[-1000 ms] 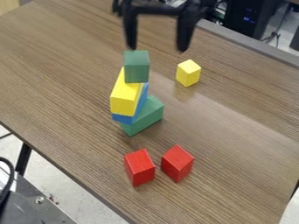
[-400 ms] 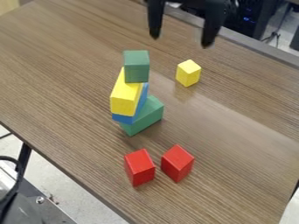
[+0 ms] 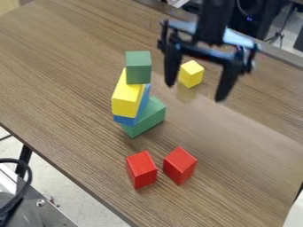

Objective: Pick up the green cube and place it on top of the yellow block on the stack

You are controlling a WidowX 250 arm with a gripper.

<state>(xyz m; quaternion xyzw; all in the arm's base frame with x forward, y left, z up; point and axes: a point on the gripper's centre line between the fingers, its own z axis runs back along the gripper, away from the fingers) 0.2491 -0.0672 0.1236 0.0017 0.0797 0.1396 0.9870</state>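
Small yellow wooden block (image 3: 191, 74) sat 2 o'clock of green/blue/yellow wooden-block stack (image 3: 126, 95) | black two-finger gripper (image 3: 195, 92) nr, jaws apart, empty | 4 blks stacked; yellow, red wooden block (image 3: 142, 170) (6 o'clock), 2nd red wooden block (image 3: 179, 165) (5 o'clock) lay off stack, prob. unplaced

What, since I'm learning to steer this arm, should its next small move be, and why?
Probably ease the open end effector slightly down and toward the camera, away from the small yellow block: its parted fingertips hold nothing and seem nearer the camera than that block.
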